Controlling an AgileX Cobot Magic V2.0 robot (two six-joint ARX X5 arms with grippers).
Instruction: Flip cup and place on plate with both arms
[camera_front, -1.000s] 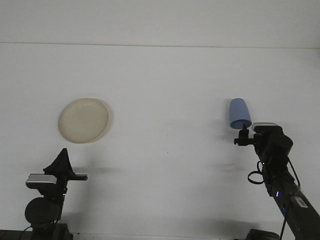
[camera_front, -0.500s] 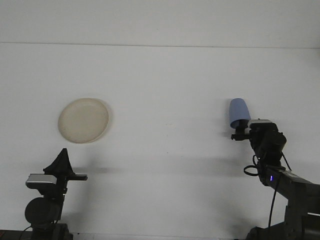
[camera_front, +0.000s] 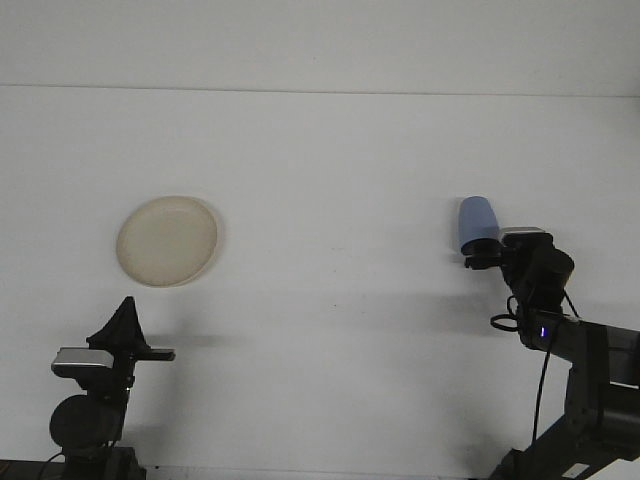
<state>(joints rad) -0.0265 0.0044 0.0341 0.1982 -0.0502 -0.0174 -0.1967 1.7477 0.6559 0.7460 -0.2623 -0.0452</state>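
Your right hand (camera_front: 481, 258) grips the blue cup (camera_front: 477, 222) near the bench's right edge for flipping, while the left hand (camera_front: 127, 322), closed and empty, waits below the plate (camera_front: 166, 240).

The blue cup (camera_front: 477, 223) lay on its side at the right; the cream plate (camera_front: 166, 240) lay well apart, left.
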